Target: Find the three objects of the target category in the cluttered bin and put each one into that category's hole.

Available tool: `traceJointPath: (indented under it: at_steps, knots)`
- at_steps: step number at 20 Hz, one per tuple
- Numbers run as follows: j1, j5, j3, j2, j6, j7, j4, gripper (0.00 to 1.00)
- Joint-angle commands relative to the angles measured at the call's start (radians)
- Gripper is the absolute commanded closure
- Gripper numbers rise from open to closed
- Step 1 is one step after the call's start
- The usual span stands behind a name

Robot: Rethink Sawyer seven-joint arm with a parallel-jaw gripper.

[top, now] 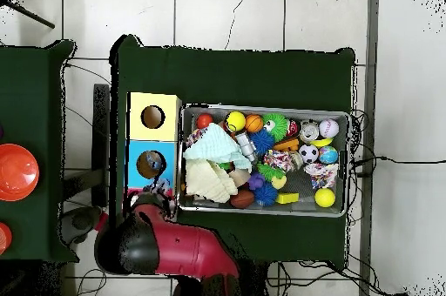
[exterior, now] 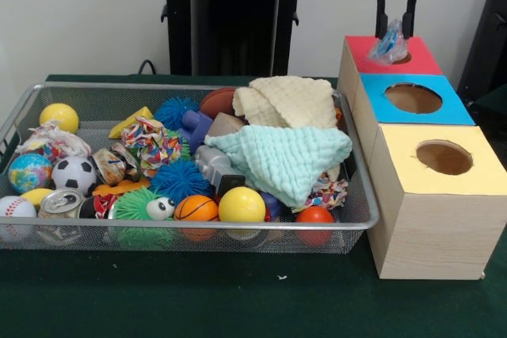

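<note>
On the left I see the bin [exterior: 360,195] full of balls, cloths and toys on the green surface [exterior: 238,298]. On the right, above the red box [exterior: 360,51], the tool [exterior: 395,28] is clenched on a crinkled clear wrapper [exterior: 388,43], just over the hole [exterior: 402,58].

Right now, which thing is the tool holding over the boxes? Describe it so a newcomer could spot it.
Find the row of three wooden boxes right of the wire bin. Over the farthest, red-topped box hangs the tool, pinching a crumpled clear-and-blue plastic wrapper.
</note>
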Motion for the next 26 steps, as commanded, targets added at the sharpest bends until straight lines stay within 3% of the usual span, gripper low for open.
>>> traceJointPath:
  at_steps: [1,26]
  knots:
    - [0.012,0.067,-0.012,0.026,0.074,0.228,-0.098,1.0]
    - [0.066,0.105,-0.024,0.146,-0.074,0.244,-0.122,1.0]
